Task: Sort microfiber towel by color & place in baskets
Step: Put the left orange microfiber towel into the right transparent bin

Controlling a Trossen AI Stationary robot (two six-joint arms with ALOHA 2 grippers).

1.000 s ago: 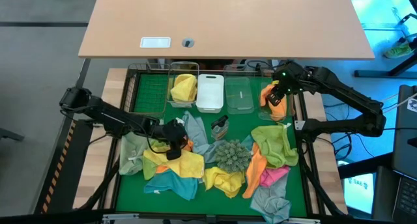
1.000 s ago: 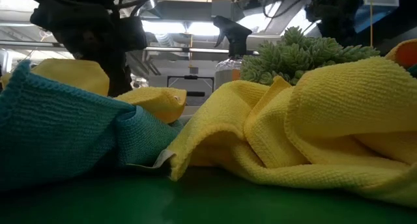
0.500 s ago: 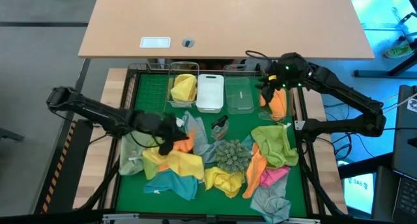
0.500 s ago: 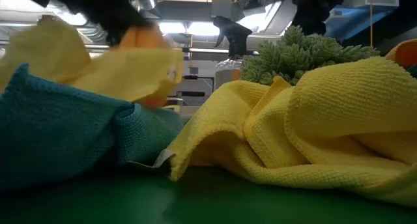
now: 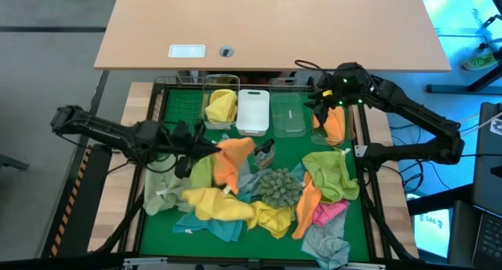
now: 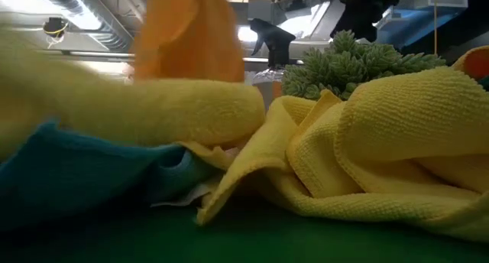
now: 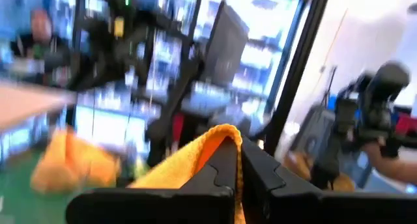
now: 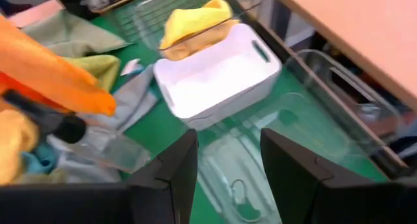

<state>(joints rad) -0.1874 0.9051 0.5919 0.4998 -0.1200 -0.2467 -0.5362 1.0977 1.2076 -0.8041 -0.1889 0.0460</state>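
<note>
1. Two arms are in frame in the high view. The left gripper (image 5: 205, 144) is over the left-centre of the green table (image 5: 294, 148), its fingers pinched together on an orange towel (image 5: 230, 162) that hangs lifted above the pile. The left wrist view shows the same orange cloth clamped between the dark fingers (image 7: 215, 175).
2. Right gripper (image 5: 324, 103) hovers at the back right of the table, fingers spread apart and holding nothing; the right wrist view shows both fingers (image 8: 171, 168) parted above a clear basket (image 8: 260, 146).
3. Baskets stand in a row along the back edge: a clear basket with a yellow towel (image 5: 221, 105) in it, next the white basket (image 5: 252, 111), then the clear one (image 5: 288, 115) under the right gripper. An orange cloth (image 5: 334, 124) sits at the far right end of the row.
4. Loose towel pile (image 5: 235, 211) of yellow, teal, green, pink and grey cloths covers the front of the table.
5. Spiky grey-green ball (image 5: 278, 187) rests mid-pile; a spray bottle (image 5: 264, 151) stands just behind it.
6. Low view: yellow cloth (image 6: 382, 148) fills the foreground, touching the teal cloth (image 6: 84, 175).
</note>
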